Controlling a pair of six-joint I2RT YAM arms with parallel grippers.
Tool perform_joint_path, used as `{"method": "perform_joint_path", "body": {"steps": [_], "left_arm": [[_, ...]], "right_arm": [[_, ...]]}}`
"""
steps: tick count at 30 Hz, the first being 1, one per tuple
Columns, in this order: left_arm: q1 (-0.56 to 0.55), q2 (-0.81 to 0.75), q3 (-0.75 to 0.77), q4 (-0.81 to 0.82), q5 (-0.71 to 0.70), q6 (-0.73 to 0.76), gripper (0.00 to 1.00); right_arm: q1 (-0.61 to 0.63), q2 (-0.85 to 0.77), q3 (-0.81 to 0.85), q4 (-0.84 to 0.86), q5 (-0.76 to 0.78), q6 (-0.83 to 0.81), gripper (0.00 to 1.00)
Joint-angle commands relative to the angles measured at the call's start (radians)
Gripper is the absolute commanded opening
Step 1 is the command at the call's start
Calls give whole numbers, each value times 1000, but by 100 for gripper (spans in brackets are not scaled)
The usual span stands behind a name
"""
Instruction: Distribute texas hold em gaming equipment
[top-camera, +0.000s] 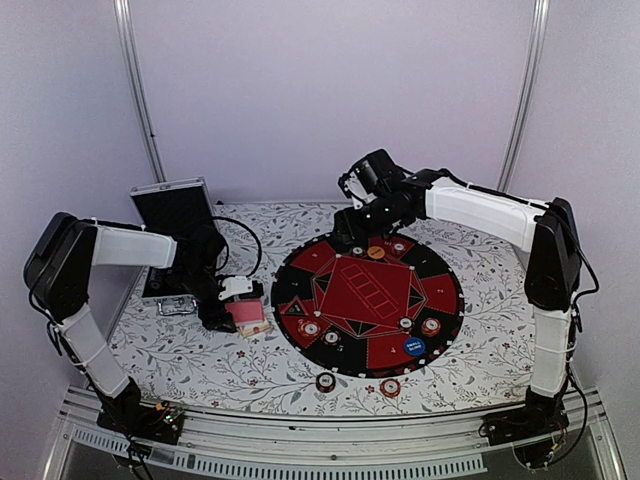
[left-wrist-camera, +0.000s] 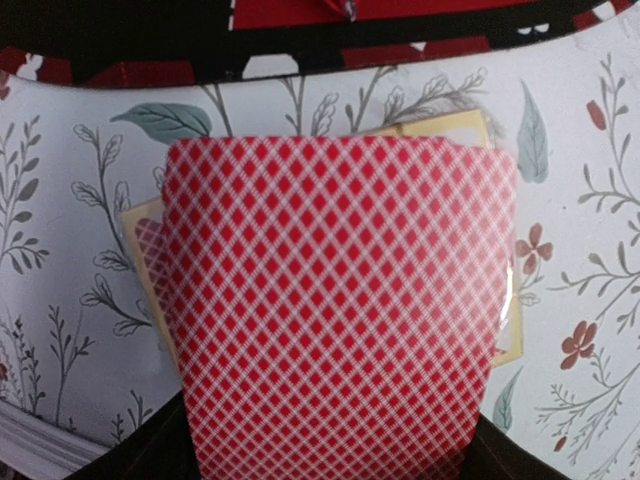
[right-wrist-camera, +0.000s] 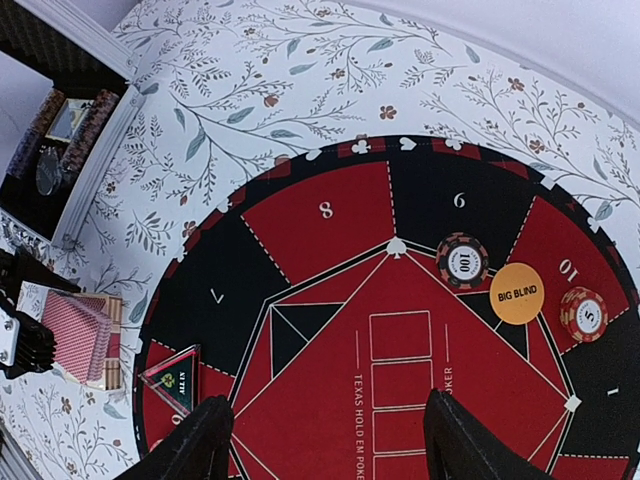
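My left gripper (top-camera: 236, 301) is still open, closing on a red-backed playing card (left-wrist-camera: 335, 310), which is just above the deck (left-wrist-camera: 145, 240) in its yellowish box on the tablecloth, left of the mat. The card hides the fingers in the left wrist view. My right gripper (right-wrist-camera: 328, 440) is open and empty, hovering over the mat's far part (top-camera: 352, 226). An orange BIG BLIND button (right-wrist-camera: 517, 293) and two chips (right-wrist-camera: 462, 260) (right-wrist-camera: 583, 313) lie on the mat's far sectors. A blue button (top-camera: 414, 347) and several chips (top-camera: 430, 326) lie on its near side. Two chips (top-camera: 325, 381) (top-camera: 390, 387) lie off the mat.
The round black-and-red mat (top-camera: 300, 270) fills the table's middle. An open silver case (top-camera: 172, 215) with chip rows (right-wrist-camera: 60, 140) stands at the back left. A triangular ALL IN marker (right-wrist-camera: 172, 377) lies on the mat's left side. A black cable (top-camera: 250, 245) loops by the case.
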Motion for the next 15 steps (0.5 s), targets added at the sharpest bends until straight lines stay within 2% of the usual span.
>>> {"method": "perform_joint_path", "body": {"steps": [1,6,9,15], "left_arm": [[-19,2,-7,-32,24,1,76],[-18,-16,-7,-33,32,-6,72],[-18,-23,3,-35,45,-17,64],[-23,-45,-2,-25,62,-33,60]], "right_arm": [[7,-49,-25,23,-23,19,68],[8,-48,-36,32,-32,28,68],[8,-52,-53,43,-78,38,68],[8,-64,-94,76,-125,63,68]]}}
